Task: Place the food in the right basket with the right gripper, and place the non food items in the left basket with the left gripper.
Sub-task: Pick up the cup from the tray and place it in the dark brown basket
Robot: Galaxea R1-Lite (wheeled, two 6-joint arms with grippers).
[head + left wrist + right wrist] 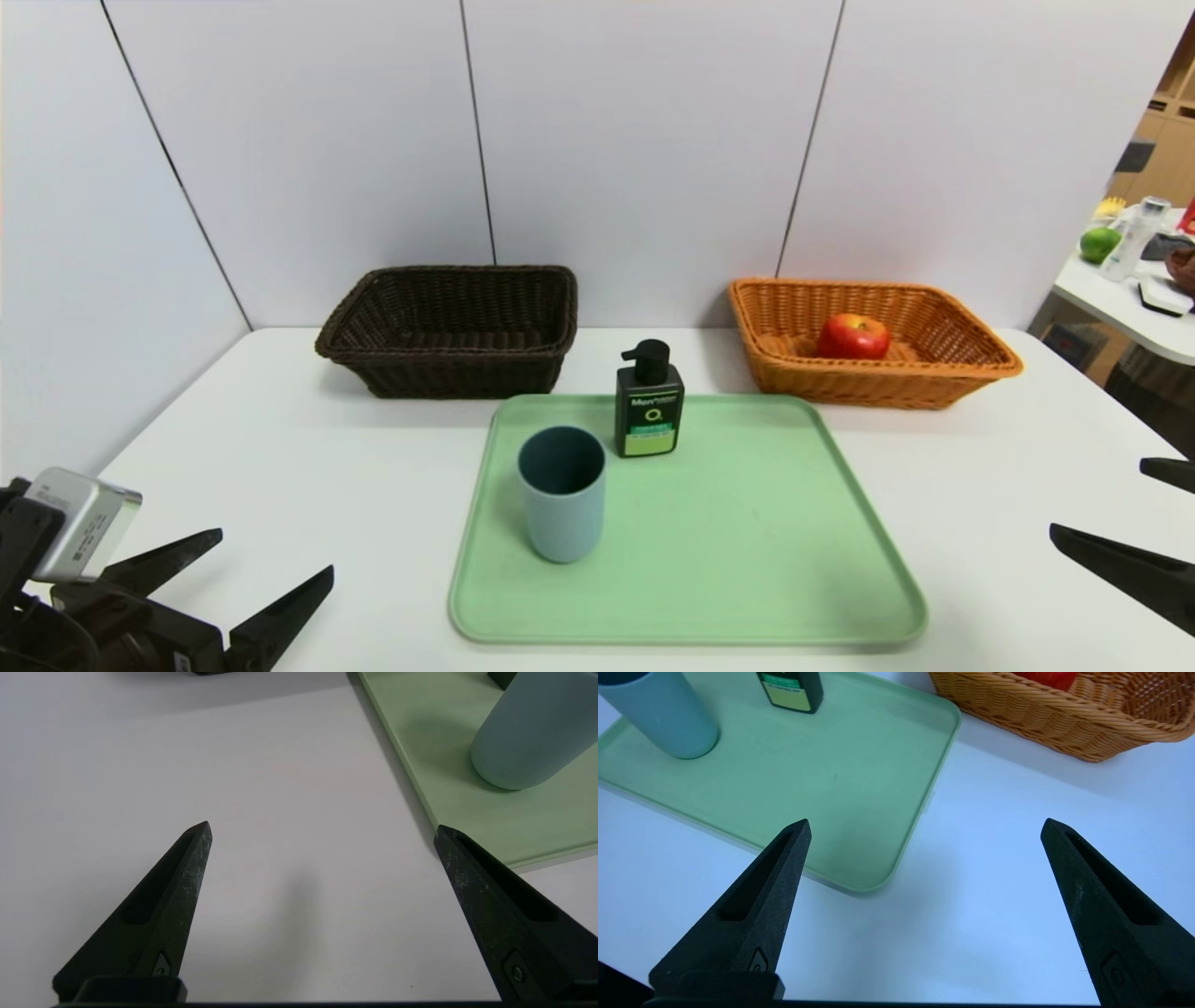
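Resting in orange basket [971, 373]: red apple [853, 337].

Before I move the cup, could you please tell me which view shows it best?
The head view: it shows the cup whole, upright on the tray. Both wrist views cut off its top.

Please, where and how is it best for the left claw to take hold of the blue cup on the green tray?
Likely best by the upper side wall of the cup, below its rim. It stands upright and round, so the open left claw could come from the robot's left, jaws level, one on each side, clear of the bottle behind.
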